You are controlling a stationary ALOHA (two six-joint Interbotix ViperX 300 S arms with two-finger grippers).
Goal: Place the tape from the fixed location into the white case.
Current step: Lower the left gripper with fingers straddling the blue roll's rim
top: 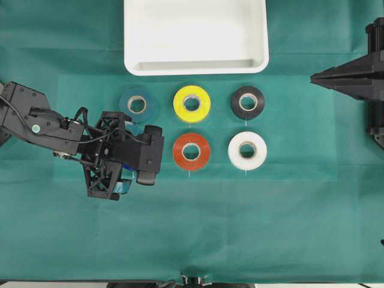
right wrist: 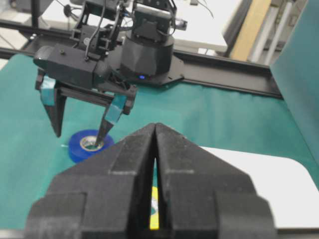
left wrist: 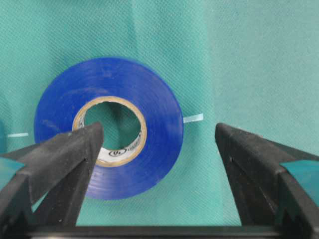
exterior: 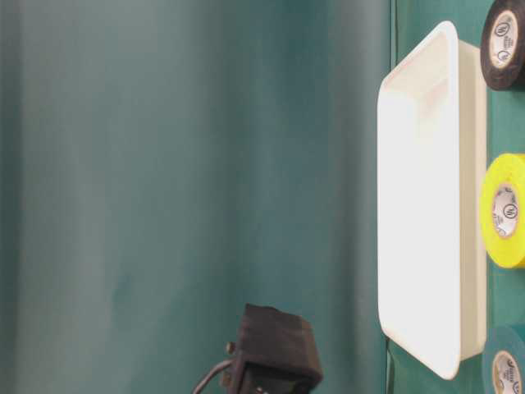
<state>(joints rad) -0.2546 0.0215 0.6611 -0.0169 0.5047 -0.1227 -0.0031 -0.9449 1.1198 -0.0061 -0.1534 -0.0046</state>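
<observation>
The tape (left wrist: 107,127) lies flat on the green cloth (left wrist: 239,59), in the left spot of the lower row of rolls, hidden under the arm in the overhead view. The left gripper (left wrist: 157,144) hangs over it with jaws spread wide and nothing held: one finger (left wrist: 75,154) is over the roll's core, the other (left wrist: 249,159) is off to the side beyond its rim. The side view from the right wrist shows the fingertips at about the roll's top. Nearby sit teal (top: 138,104), yellow (top: 192,103), black (top: 248,102), red (top: 191,151) and white (top: 247,150) rolls. The white case (top: 195,65) lies beyond them, apart. The right gripper (right wrist: 155,164) is pressed closed, away from the rolls.
</observation>
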